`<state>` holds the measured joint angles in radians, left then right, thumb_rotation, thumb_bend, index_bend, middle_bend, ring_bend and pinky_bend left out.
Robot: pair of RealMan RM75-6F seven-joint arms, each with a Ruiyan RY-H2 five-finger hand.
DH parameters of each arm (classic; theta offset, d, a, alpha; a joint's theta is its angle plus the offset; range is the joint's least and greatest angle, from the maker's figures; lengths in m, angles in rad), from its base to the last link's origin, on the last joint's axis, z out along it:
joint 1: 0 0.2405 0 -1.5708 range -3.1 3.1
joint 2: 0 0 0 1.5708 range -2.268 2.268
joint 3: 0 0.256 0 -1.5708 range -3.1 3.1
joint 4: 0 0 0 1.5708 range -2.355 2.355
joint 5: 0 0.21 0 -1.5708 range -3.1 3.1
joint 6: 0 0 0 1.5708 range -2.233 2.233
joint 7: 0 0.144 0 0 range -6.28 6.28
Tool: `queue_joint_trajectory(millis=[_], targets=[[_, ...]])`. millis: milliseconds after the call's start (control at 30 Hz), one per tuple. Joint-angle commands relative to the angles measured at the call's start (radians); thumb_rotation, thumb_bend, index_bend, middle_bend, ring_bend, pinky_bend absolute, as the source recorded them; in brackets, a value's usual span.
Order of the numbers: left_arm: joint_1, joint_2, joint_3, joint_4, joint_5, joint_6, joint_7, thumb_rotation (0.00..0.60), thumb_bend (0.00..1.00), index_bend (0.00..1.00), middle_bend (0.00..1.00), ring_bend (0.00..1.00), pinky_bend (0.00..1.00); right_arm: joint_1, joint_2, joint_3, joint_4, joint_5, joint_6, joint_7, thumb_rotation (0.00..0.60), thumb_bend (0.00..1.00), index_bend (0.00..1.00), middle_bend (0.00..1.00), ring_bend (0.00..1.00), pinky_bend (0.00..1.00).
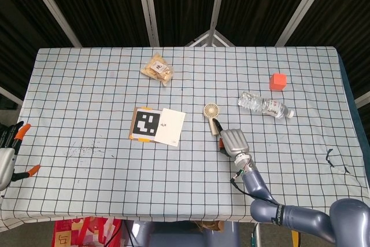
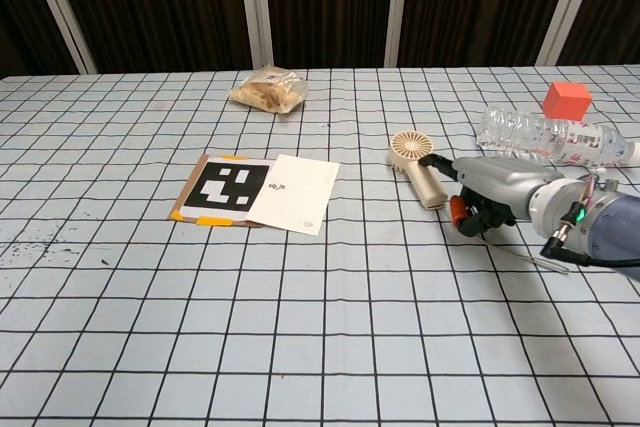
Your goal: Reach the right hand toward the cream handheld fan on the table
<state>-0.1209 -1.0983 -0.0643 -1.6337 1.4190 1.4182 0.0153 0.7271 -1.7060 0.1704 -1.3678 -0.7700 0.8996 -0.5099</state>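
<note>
Cream handheld fan (image 2: 416,166) flat on table (image 2: 300,327); your right hand (image 2: 482,190) just beside handle, fingers curled, gripping nothing; left hand (image 1: 8,153) spread at table edge.

Both pictures are bright and evenly lit. The light seems to come from above, because shadows are small and soft. The white checked cloth on the bench (image 1: 87,85) has dark specks on its left part, with no strong glare. Behind the bench, toward 12 o'clock, the room is very dark. The water bottle (image 2: 545,134) shines a little, maybe from the lamps overhead. The grid lines stay sharp in the middle and nothing looks blurred. In the chest view the lines spread wide at 6 o'clock, near the camera.
</note>
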Motion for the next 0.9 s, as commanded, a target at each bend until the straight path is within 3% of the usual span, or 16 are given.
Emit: queue_joint_trajectory(millis=[33, 200, 333, 400, 533, 633, 767, 900], targets=[[-0.001, 0.0, 0.0, 0.001, -0.001, 0.0, 0.001, 0.6, 0.09, 0.0, 0.0, 0.0, 0.0, 0.003, 0.004, 0.001, -0.01, 0.006, 0.006, -0.008, 0.6, 0.84, 0.05, 0.83, 0.89, 0.77], [0.0, -0.001, -0.002, 0.001, -0.003, 0.003, 0.003, 0.6, 0.09, 0.0, 0.0, 0.0, 0.0, 0.005, 0.019, 0.022, -0.039, -0.021, 0.045, 0.003, 0.6, 0.84, 0.05, 0.83, 0.88, 0.77], [0.001, -0.003, -0.003, 0.003, -0.001, 0.008, 0.007, 0.6, 0.09, 0.0, 0.0, 0.0, 0.0, -0.006, 0.052, 0.052, -0.105, -0.103, 0.132, 0.029, 0.6, 0.84, 0.02, 0.79, 0.8, 0.73], [0.002, -0.004, -0.003, 0.004, 0.0, 0.011, 0.01, 0.6, 0.09, 0.0, 0.0, 0.0, 0.0, -0.018, 0.072, 0.059, -0.142, -0.148, 0.179, 0.04, 0.6, 0.84, 0.02, 0.72, 0.73, 0.66], [0.005, -0.006, -0.003, 0.007, 0.004, 0.02, 0.012, 0.6, 0.09, 0.0, 0.0, 0.0, 0.0, -0.063, 0.146, 0.043, -0.243, -0.255, 0.273, 0.062, 0.6, 0.84, 0.0, 0.55, 0.55, 0.39], [0.009, -0.006, -0.001, 0.008, 0.012, 0.03, 0.013, 0.6, 0.09, 0.0, 0.0, 0.0, 0.0, -0.123, 0.236, -0.006, -0.331, -0.339, 0.344, 0.071, 0.6, 0.79, 0.0, 0.44, 0.42, 0.25], [0.015, -0.007, 0.004, 0.011, 0.025, 0.044, 0.018, 0.6, 0.09, 0.0, 0.0, 0.0, 0.0, -0.237, 0.385, -0.119, -0.424, -0.465, 0.451, 0.084, 0.6, 0.69, 0.0, 0.33, 0.26, 0.13], [0.02, -0.01, 0.007, 0.014, 0.035, 0.058, 0.033, 0.6, 0.09, 0.0, 0.0, 0.0, 0.0, -0.349, 0.485, -0.223, -0.428, -0.551, 0.552, 0.117, 0.6, 0.56, 0.0, 0.13, 0.05, 0.01]])
